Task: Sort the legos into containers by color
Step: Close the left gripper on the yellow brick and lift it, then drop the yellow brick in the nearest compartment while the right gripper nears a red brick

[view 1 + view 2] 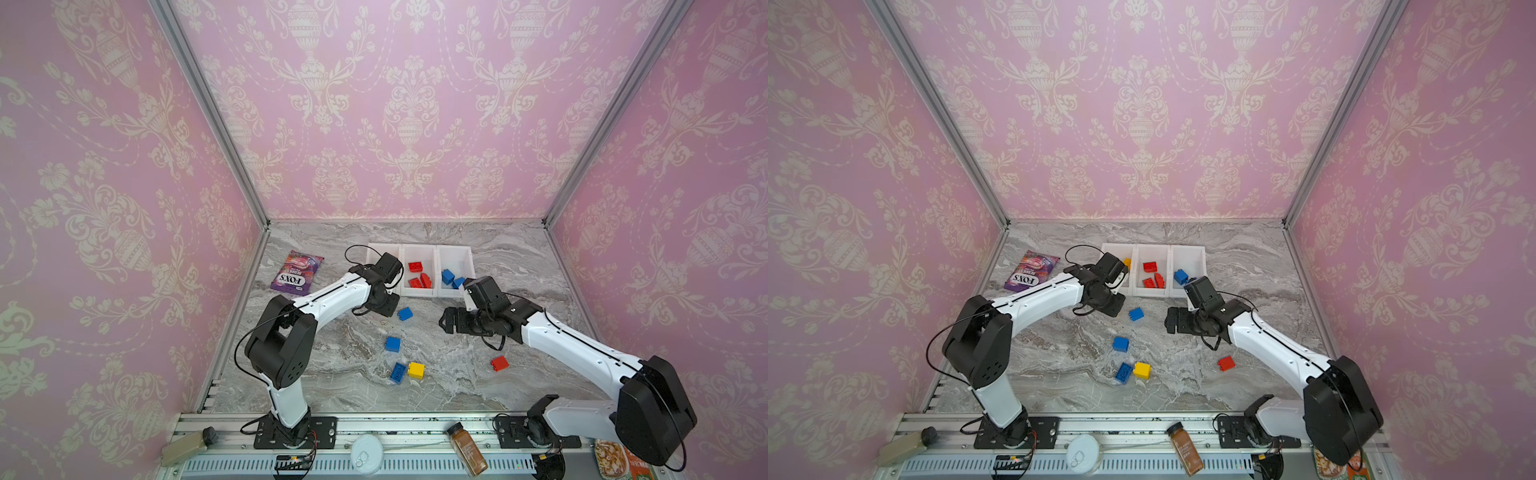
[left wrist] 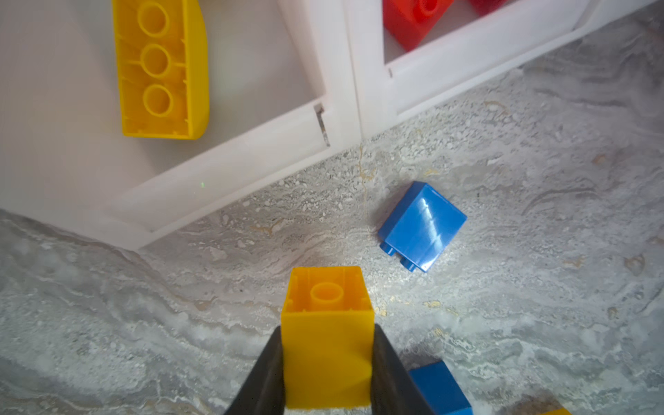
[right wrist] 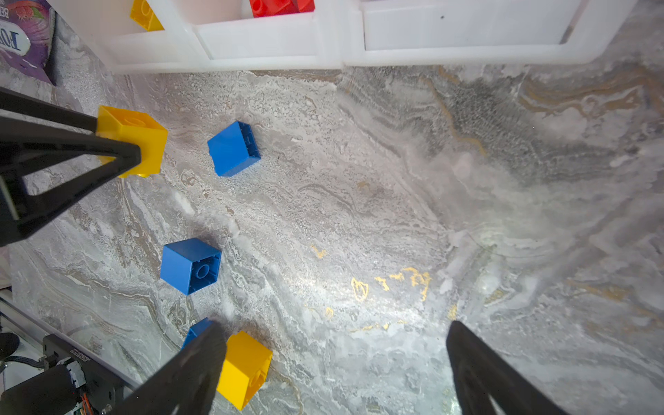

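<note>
Currently mid-sort: the left end effector [image 2: 327,330] is clamped on the held yellow brick [image 2: 325,298], just near of the left bin [image 2: 251,151] and not yet over it.

Of the containers [image 1: 419,292], the left bin holds a long yellow brick [image 2: 161,68], the middle bin [image 1: 419,248] red bricks [image 1: 420,277], and the right bin [image 1: 457,251] blue bricks [image 1: 448,276]. On the bench [image 1: 457,386] lie three loose blue bricks [image 1: 392,344], one loose yellow brick [image 1: 416,370] and one loose red brick [image 1: 498,363]. The right end effector [image 3: 336,327] stands with jaws apart and empty, over bare bench. By estimate, sorting is about half complete; six bricks, counting the held one, need placing.
</note>
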`<state>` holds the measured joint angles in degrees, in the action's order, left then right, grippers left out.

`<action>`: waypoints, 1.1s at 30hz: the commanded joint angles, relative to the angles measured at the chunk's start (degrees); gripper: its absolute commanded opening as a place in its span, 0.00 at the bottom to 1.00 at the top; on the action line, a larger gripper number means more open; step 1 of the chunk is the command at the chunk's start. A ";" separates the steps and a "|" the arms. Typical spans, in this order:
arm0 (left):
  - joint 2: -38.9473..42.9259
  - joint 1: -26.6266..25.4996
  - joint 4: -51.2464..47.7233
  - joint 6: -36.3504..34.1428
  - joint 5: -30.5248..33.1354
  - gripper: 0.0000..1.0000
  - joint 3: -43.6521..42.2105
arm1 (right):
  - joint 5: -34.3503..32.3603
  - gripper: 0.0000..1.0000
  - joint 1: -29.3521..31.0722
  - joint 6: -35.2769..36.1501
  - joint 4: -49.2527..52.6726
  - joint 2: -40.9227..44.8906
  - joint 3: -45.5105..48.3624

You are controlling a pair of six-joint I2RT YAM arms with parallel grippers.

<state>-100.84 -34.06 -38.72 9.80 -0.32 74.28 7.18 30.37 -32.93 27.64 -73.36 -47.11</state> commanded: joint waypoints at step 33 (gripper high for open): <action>-18.53 8.13 4.60 -10.73 15.45 0.39 26.21 | -0.36 0.97 -0.32 -1.00 1.27 4.65 0.69</action>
<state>-119.02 -25.98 -34.76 0.36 13.10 99.50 7.16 30.39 -33.08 27.70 -69.73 -47.11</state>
